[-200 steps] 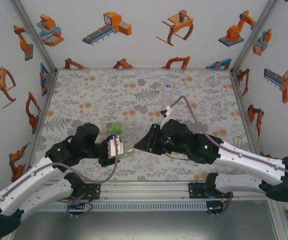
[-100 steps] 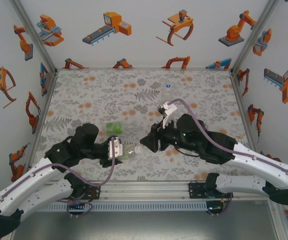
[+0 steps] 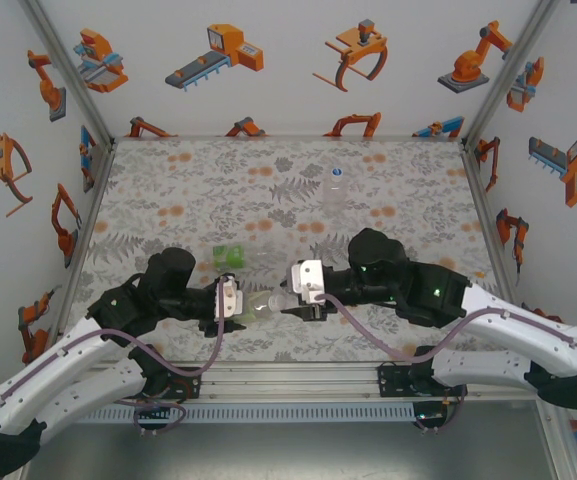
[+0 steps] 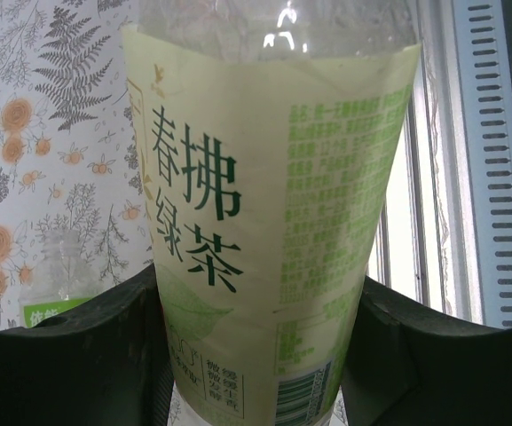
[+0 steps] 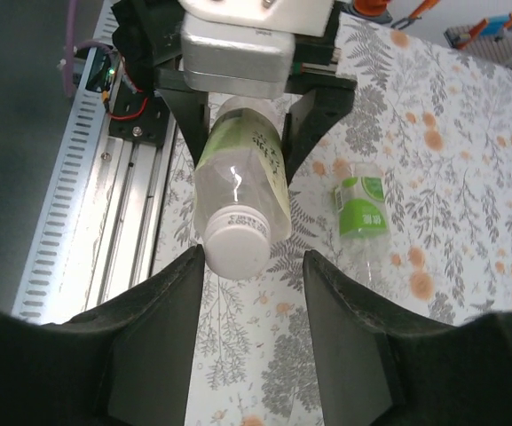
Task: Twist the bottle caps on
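Note:
My left gripper (image 3: 230, 300) is shut on the bottle with the pale yellow-green label (image 3: 256, 304), gripping its body (image 4: 273, 222) and holding it on its side well above the table. The bottle's white cap (image 5: 235, 250) sits on its neck and points at my right gripper (image 5: 253, 257). That gripper is open, one finger on each side of the cap: the left finger is almost against it and a gap shows on the right. A green-label bottle (image 3: 230, 255) lies on the table behind. An unlabelled bottle (image 3: 336, 188) stands upright at the back with a blue cap on it.
The metal mounting rail (image 3: 298, 375) runs along the table's near edge, nearer than the held bottle. The floral table top (image 3: 168, 190) lies between printed side and back walls. Both arms meet at the front centre.
My right gripper has let go of the cap, drawn back slightly and rolled its wrist round, its jaws now wider. The left gripper and its bottle have stayed put.

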Tool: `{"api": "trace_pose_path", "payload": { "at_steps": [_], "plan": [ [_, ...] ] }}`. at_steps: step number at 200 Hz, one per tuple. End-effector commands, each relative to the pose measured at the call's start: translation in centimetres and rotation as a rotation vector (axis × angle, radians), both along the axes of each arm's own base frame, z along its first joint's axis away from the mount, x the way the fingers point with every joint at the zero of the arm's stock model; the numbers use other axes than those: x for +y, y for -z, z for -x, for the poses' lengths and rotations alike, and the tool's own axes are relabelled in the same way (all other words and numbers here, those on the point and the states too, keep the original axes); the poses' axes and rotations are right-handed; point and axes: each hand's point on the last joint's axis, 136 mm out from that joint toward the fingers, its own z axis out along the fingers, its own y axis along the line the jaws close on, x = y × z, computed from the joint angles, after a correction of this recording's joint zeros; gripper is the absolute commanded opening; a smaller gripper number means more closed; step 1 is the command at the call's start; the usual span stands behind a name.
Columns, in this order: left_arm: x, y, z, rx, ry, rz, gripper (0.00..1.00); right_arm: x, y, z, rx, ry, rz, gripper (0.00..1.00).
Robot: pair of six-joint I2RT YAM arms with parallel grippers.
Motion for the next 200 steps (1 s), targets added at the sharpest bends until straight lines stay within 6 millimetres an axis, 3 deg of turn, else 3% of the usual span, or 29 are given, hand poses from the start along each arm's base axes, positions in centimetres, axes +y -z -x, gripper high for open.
{"api": "trace_pose_path", "payload": {
  "at_steps": [1,90,116,136,151,170,188,200],
  "plan": [
    [-0.2,-0.7,0.5,-0.017,0.039,0.027,0.0,0.5,-0.3,0.9,-0.059,-0.084,-0.035,0.46],
    [-0.2,-0.8,0.6,-0.019,0.044,0.032,0.0,0.9,0.9,1.0,-0.035,-0.09,-0.009,0.41],
    [-0.2,-0.8,0.6,-0.017,0.044,0.032,0.0,0.9,0.9,0.8,-0.031,-0.082,-0.012,0.36],
    [-0.2,-0.9,0.7,-0.019,0.044,0.033,0.0,1.1,0.9,0.0,0.004,-0.021,-0.015,0.23],
    [-0.2,-0.8,0.6,-0.021,0.041,0.032,0.0,1.4,0.5,-1.1,0.096,0.07,-0.042,0.13],
    [-0.1,-0.9,0.5,-0.026,0.034,0.03,0.0,1.8,0.1,-2.8,0.303,0.227,-0.097,0.1],
    [0.0,-0.8,0.0,-0.034,0.007,0.021,0.0,1.7,0.9,-5.1,0.557,0.444,-0.123,0.0],
    [0.1,-0.7,-0.4,-0.043,-0.016,0.009,0.0,1.2,2.0,-6.9,0.709,0.612,-0.13,0.0]
  ]
}}
